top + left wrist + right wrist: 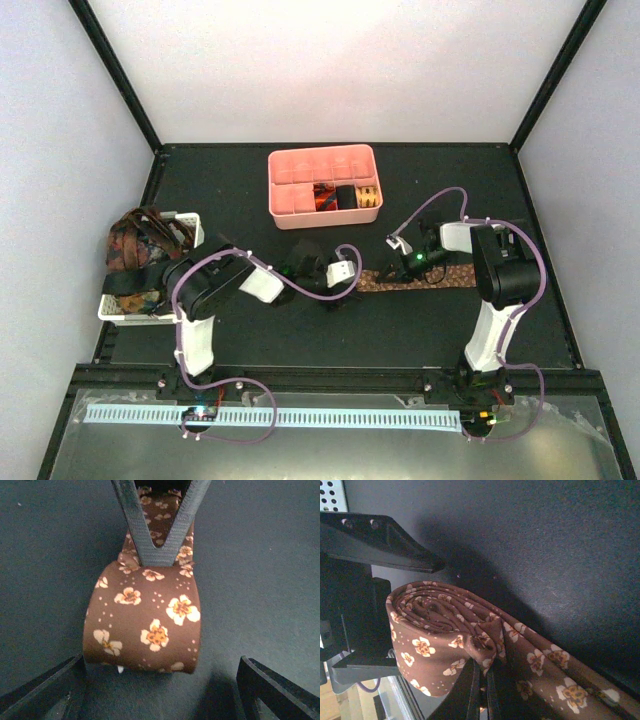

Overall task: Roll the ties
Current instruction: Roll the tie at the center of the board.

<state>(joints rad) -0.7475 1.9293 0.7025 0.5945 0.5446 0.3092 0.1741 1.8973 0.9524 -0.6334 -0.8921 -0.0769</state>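
Left arm (205, 290) bends at the elbow and reaches rightward, low and near level, its pincer (161, 680) spread wide with both fingers (45, 692) standing free. Facing it, right arm (500, 270) folds down from a raised elbow and reaches leftward, its pincer (482, 695) pinched tight on a fold of the brown tie (445, 630), its fingers converging to a narrow V.

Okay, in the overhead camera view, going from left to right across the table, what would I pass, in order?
White basket piled with ties → left arm → left tool → brown tie → right arm. The pink tray sits farther back and spans several of these, so it is left out.
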